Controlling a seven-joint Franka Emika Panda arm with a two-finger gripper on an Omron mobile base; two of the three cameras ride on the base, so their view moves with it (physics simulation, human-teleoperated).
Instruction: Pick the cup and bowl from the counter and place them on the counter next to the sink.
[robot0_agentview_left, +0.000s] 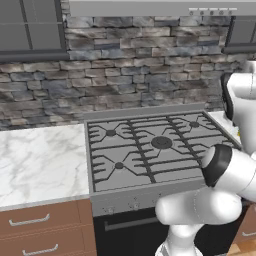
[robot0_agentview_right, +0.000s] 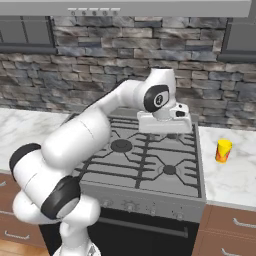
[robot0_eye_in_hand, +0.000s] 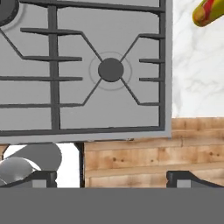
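The cup (robot0_agentview_right: 223, 151), a small yellow tumbler with a red-orange mark, stands on the white marble counter (robot0_agentview_right: 231, 175) right of the stovetop. The hand view catches the cup (robot0_eye_in_hand: 209, 11) at its top right corner, on the counter (robot0_eye_in_hand: 197, 65). My gripper (robot0_agentview_right: 170, 134) hangs above the right rear part of the stovetop, left of the cup and apart from it. In the hand view my gripper (robot0_eye_in_hand: 113, 177) is open, its fingertips (robot0_eye_in_hand: 43, 178) far apart with nothing between them. The bowl and the sink are out of view.
A grey gas stovetop (robot0_agentview_left: 150, 150) with black grates lies under the arm, with an oven front below it. A second stretch of marble counter (robot0_agentview_left: 40, 160) lies left of the stove over brown drawers (robot0_agentview_left: 35, 220). A stone wall and a range hood (robot0_agentview_right: 150, 7) stand behind.
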